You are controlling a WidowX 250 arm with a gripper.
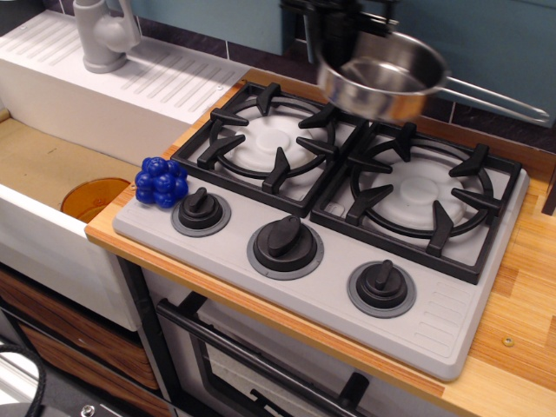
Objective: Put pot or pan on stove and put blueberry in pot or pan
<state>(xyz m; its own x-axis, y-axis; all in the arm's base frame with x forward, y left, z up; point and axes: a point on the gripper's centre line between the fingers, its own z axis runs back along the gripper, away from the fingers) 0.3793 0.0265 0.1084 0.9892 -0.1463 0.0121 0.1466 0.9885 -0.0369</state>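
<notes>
The shiny steel pan (382, 80) hangs in the air above the back of the stove (343, 300), over the gap between the two burners. Its thin handle (499, 98) points right. My gripper (337, 52) comes down from the top edge, blurred, and is shut on the pan's left rim. The blue blueberry cluster (162, 182) sits on the stove's front left corner, beside the left knob (201, 208), far from the gripper. Both burner grates are bare.
An orange disc (94, 198) lies in the sink at the left. A grey faucet (104, 35) stands on the white drainboard (165, 82). The wooden counter (521, 295) runs along the stove's right side. Two more knobs (285, 243) line the front.
</notes>
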